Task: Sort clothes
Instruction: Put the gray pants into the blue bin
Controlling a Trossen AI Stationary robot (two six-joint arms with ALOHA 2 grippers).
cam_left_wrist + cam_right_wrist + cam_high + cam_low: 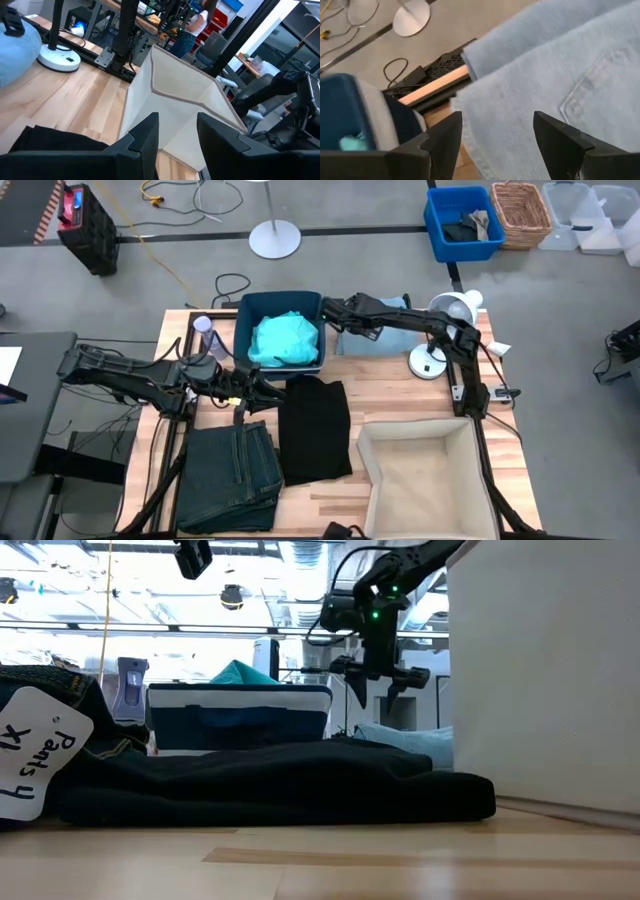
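Note:
The teal-green top (283, 340) lies inside the dark blue bin (243, 330) at the table's far middle. The light blue denim piece (378, 343) lies on the table right of the bin. My right gripper (333, 315) hangs open just above the denim's left end (530, 85), next to the bin, touching nothing. The black shirt (315, 428) lies flat at the table's middle, and the dark green-grey jeans (230, 475) lie folded at the near left. My left gripper (262, 387) is open and empty over the shirt's far left corner (55, 140).
The beige fabric box (425, 475) stands at the near right. A white desk lamp (440, 330) stands at the far right, behind the right arm. A pale bottle (205, 330) stands left of the bin. A paper tag (40, 755) hangs on the jeans.

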